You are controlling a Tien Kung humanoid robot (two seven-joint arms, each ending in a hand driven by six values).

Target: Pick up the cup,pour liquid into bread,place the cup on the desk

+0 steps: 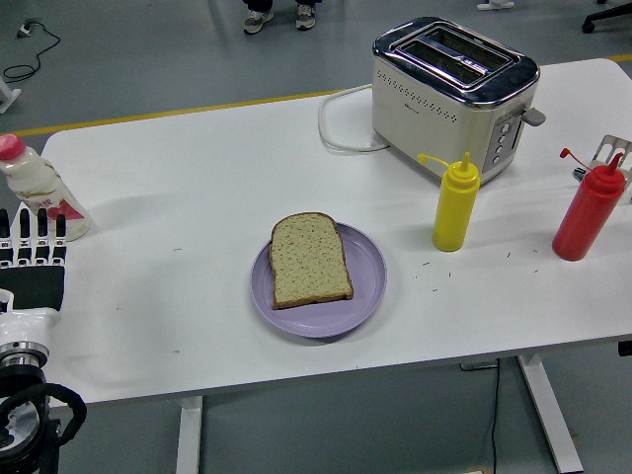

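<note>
Just beyond the left hand's [32, 262] straight fingers [39, 237], the bottle [38, 188]

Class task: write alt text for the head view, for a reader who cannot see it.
A bread slice lies on a purple plate mid-table, with a toaster, yellow bottle and red bottle to the right. The robot's left hand rests open at the left edge beside a milk bottle.

Bread slice [310, 260] flat on purple plate [367, 286]
</note>
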